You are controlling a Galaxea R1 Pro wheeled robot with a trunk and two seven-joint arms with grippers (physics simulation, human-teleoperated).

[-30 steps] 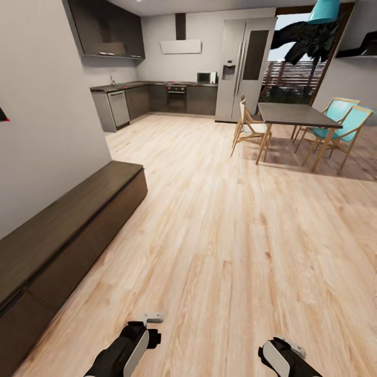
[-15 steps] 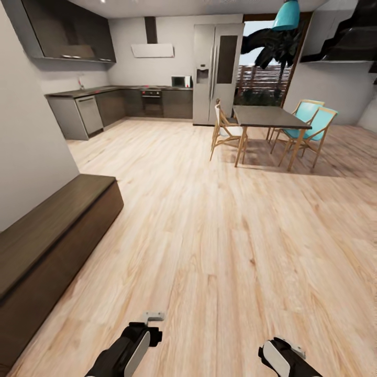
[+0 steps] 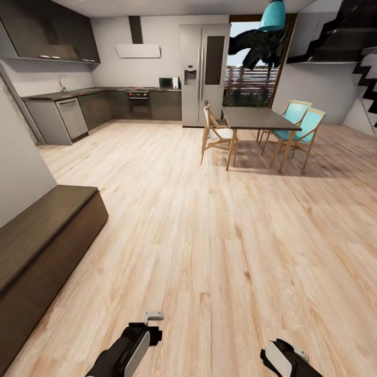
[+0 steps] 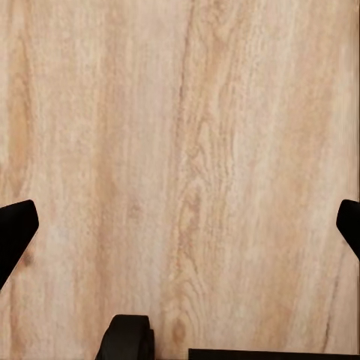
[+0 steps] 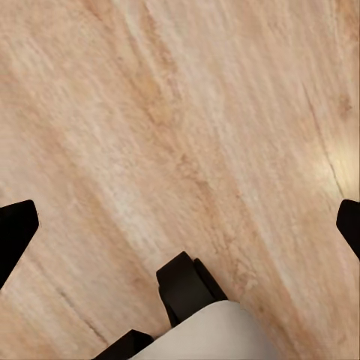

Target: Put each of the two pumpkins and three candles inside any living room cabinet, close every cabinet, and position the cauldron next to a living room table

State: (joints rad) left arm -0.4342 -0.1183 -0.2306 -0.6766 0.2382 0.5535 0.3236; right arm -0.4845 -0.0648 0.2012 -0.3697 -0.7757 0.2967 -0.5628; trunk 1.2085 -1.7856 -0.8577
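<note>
The low dark-brown cabinet runs along the wall at the left of the head view, its flat top bare and its front flush. My left arm and right arm hang low over the wooden floor at the bottom of that view. In the left wrist view my left gripper is open, its black fingertips far apart with only floor planks between them. My right gripper is likewise open over bare floor in the right wrist view.
A dark dining table with wooden and teal chairs stands ahead to the right. Grey kitchen units and a tall fridge line the back. Stairs rise at the far right. Wide wood floor lies between.
The whole head picture has slid to the left, so the camera has turned right; less of the cabinet shows and the stairs have come in. Both arms keep their pose.
</note>
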